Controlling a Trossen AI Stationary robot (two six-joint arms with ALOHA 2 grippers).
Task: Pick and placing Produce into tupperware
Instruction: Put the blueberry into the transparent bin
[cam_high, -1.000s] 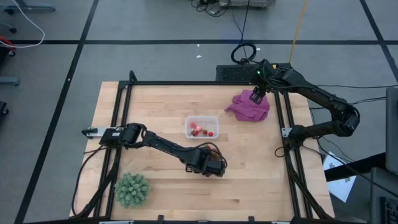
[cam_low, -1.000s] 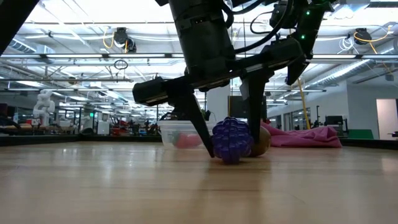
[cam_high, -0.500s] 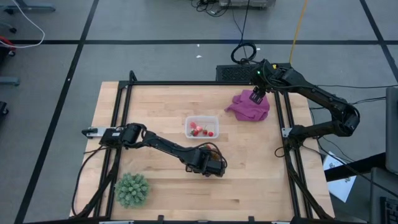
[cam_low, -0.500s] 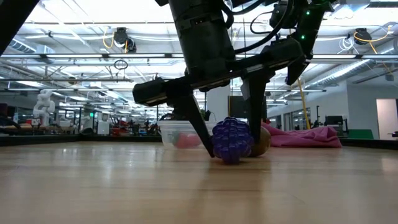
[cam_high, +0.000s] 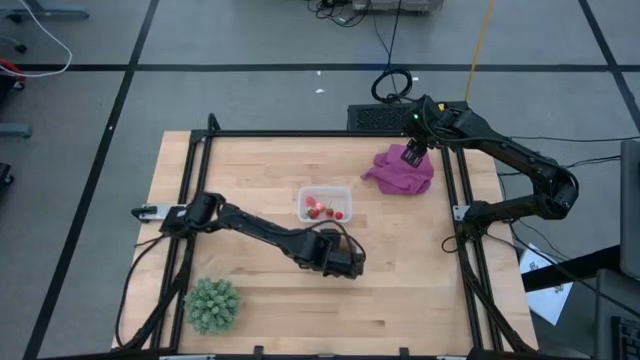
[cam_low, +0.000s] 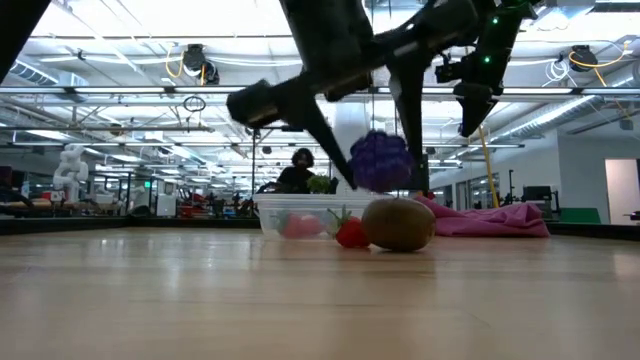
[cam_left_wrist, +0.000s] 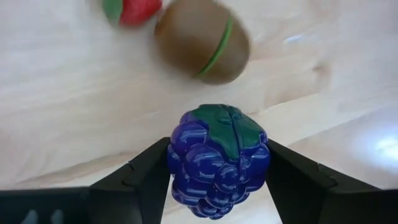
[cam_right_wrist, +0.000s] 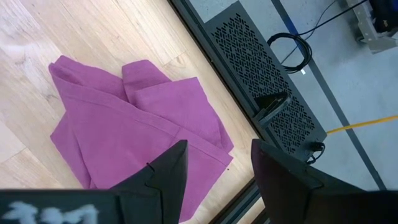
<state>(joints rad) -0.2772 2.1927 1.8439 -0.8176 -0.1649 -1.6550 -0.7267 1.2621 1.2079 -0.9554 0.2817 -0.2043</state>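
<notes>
- The left tool (cam_low: 378, 165) grasps the dark purple grape cluster (cam_left_wrist: 217, 160) between its two fingers, one pressed against each side, and holds it in the air clear of the wooden surface (cam_high: 400, 290).
- Under it, on the surface, lie the brown round piece (cam_low: 399, 224) and a red strawberry piece (cam_low: 351, 233), just beside each other.
- The clear tupperware (cam_high: 325, 204) sits near the middle of the surface, just beyond the left tool, with several red pieces (cam_high: 322, 209) inside.
- The right tool (cam_high: 412, 153) hangs above the purple-magenta cloth (cam_right_wrist: 134, 137) at the far right of the surface, its fingers parted with nothing between them.
- A spiky green ball (cam_high: 212, 304) rests at the near left corner, well apart from everything else.
</notes>
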